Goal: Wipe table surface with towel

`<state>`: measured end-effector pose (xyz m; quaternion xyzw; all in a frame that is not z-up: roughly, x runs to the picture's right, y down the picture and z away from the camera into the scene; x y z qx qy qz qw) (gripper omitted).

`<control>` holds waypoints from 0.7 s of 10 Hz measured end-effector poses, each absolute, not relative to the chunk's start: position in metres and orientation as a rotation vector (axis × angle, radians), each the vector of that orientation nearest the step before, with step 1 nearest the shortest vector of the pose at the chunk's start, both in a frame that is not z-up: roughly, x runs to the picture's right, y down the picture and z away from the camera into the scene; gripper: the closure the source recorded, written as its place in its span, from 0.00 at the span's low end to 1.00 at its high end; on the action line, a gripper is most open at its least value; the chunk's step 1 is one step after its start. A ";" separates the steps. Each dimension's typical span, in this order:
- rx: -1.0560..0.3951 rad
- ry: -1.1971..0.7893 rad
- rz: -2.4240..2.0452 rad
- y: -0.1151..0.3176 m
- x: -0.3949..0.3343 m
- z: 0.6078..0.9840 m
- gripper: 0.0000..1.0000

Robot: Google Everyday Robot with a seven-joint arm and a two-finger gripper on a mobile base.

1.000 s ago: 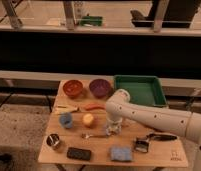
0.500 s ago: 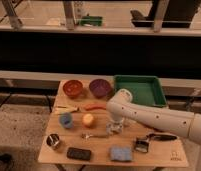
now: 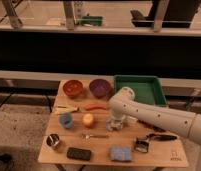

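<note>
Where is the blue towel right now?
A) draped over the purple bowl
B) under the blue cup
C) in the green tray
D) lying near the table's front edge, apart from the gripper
D: the blue towel lies flat near the front edge of the table, while the gripper hangs over the table's middle, farther back, not touching it.

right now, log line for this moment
gripper: over table middle, right of yellow fruit | blue towel: front edge, apart from gripper
</note>
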<state>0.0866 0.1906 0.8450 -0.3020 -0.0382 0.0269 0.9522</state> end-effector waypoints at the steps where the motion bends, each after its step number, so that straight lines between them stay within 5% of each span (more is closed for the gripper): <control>1: -0.612 -0.092 0.061 0.185 0.087 0.854 1.00; 7: -0.626 -0.190 0.014 0.196 0.040 0.856 1.00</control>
